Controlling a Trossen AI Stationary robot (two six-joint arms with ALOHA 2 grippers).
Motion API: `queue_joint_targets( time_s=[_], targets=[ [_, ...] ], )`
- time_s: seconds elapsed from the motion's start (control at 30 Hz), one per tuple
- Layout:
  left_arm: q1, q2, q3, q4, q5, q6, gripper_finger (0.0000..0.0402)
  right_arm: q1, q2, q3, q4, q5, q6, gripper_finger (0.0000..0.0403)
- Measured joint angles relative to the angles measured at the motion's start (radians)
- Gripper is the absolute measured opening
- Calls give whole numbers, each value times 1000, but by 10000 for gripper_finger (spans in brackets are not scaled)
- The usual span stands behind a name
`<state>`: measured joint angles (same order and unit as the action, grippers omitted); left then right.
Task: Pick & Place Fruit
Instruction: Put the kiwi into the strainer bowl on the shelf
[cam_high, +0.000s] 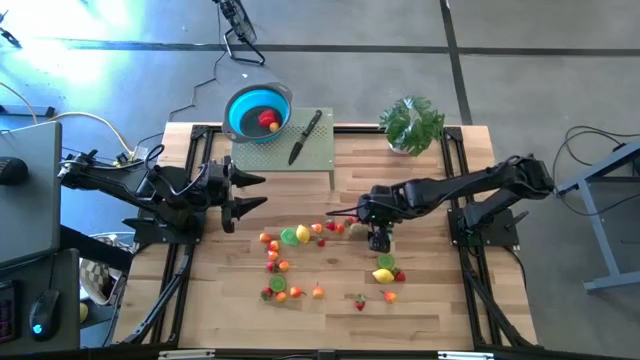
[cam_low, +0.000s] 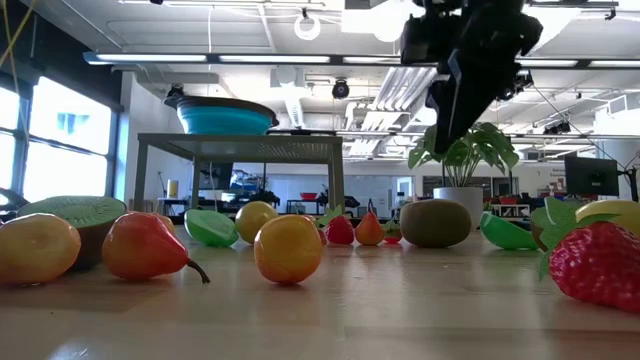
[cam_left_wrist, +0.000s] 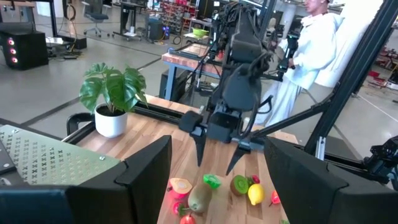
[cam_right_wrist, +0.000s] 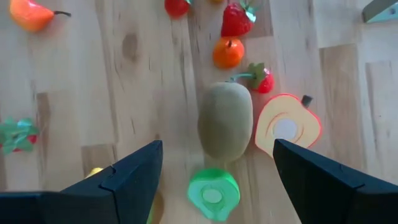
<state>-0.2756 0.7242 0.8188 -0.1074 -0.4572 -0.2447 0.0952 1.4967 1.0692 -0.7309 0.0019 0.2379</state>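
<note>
Right gripper (cam_high: 379, 240) hangs above the table over the scattered fruit, pointing down, jaws wide apart and empty. In the right wrist view a brown whole kiwi (cam_right_wrist: 225, 121) lies directly under the gap between the fingers, lengthwise along the view. Just beside the kiwi sits a halved apple (cam_right_wrist: 287, 129), cut face up, appearing to touch it; a green halved piece (cam_right_wrist: 214, 193) lies at the kiwi's near end. A small orange fruit (cam_right_wrist: 228, 52) and a strawberry (cam_right_wrist: 262, 79) lie just beyond its far end.

Left gripper (cam_high: 243, 195) waits open and empty, held off the table on its own side, well apart from the fruit.

Assessment: the step in hand appears to be the descent onto the kiwi. Recommended: keep the kiwi centred between the jaws, come straight down, and close across its narrow width. The finger on the apple side needs room; otherwise it could catch or push the apple half. The blue bowl (cam_high: 258, 111), holding a red piece, stands on the raised platform (cam_high: 320, 152), well away from the claw.
</note>
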Motion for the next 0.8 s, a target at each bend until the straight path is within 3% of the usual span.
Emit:
queue_joint_targets(
  time_s=[0.8],
  targets=[
    [0, 0, 0, 0, 0, 0, 248, 2, 0, -212, 380, 34, 83, 298]
  ],
)
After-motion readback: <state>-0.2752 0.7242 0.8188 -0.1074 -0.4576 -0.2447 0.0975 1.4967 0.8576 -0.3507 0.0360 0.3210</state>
